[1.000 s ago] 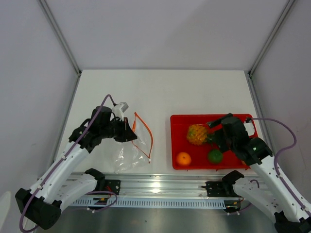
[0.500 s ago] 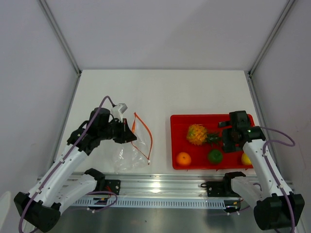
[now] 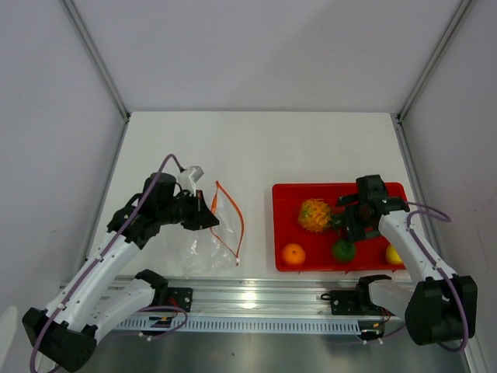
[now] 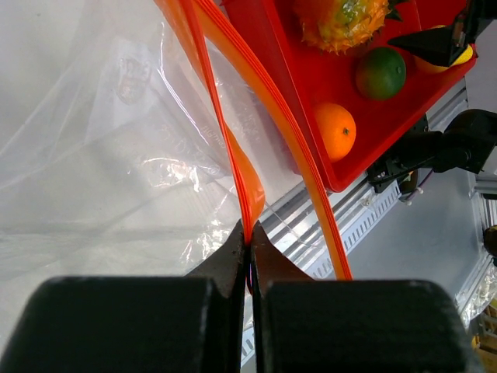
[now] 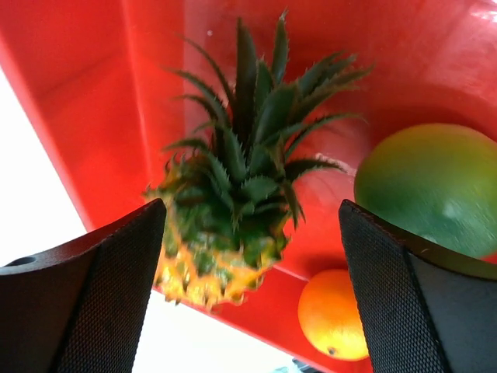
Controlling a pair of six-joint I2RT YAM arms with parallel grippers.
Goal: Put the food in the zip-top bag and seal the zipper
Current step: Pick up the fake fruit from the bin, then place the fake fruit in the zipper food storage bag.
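Wide-open right gripper (image 5: pixel 250 210) faces pineapple (image 5: pixel 225 241) crown just ahead; left gripper (image 4: pixel 250 233) clamped on zipper (image 4: pixel 235 154)

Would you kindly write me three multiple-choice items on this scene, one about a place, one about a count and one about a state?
1. Where does the pineapple lie?
A. On the white table
B. In the red tray
C. On the metal rail

2. How many fruits are in the red tray?
A. Two
B. Three
C. Four

3. What state is the left gripper in?
A. Open above the tray
B. Shut on the zipper of the zip-top bag
C. Shut on the tray's rim

Answers:
1. B: the top view shows the pineapple inside the tray's walls.
2. C: the pineapple, orange, green fruit and lemon all sit there.
3. B: the left wrist view shows the fingers closed together with the orange-red strip pinched between them.
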